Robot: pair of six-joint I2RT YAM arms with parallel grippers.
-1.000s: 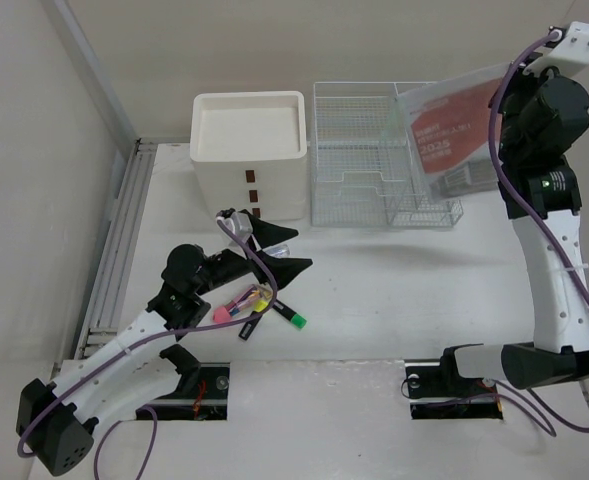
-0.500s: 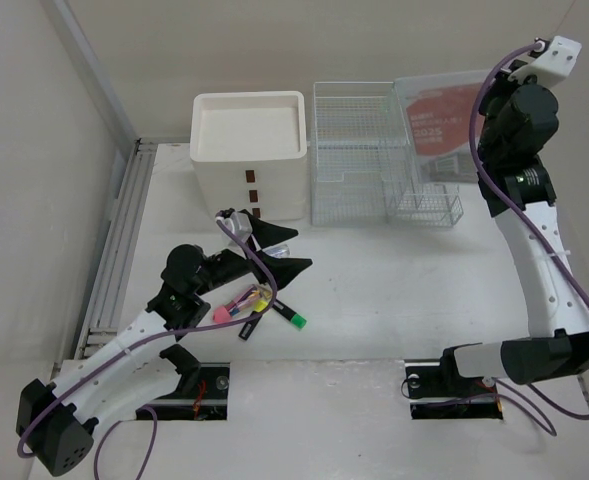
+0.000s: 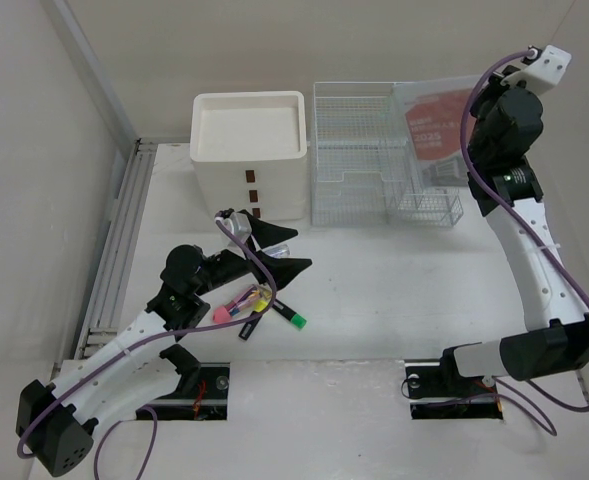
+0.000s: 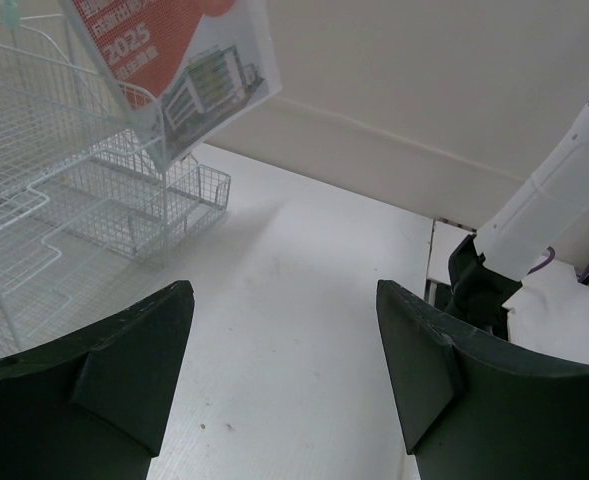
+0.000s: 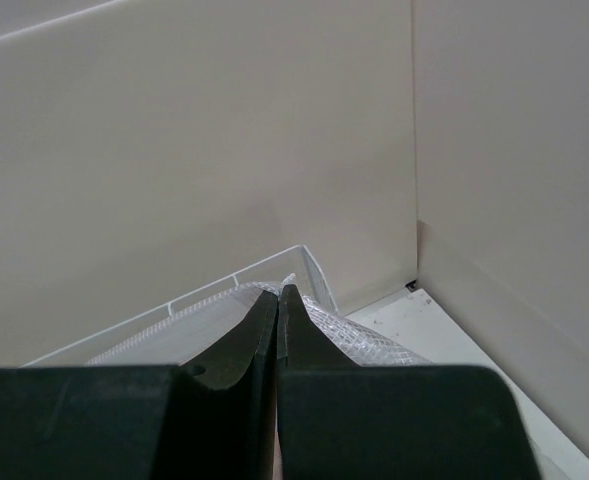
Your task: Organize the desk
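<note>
The desk is a wide white top. My right gripper is raised at the back right. In the right wrist view it is shut on the top edge of a clear mesh pouch. That pouch, with a red printed sheet inside, hangs over the right part of the white wire rack. The left wrist view shows the pouch at the top left. My left gripper is open and empty, raised over the desk, above several small markers.
A white drawer unit with brown handles stands left of the rack. The rack's rim lies just below my right fingers. Beige walls close the desk at the back and both sides. The right arm's base stands to the right of the left gripper.
My right arm has swung left and down, carrying the pouch from a tilted spot at the rack's right end to over the rack's right part. The left arm has not moved.
</note>
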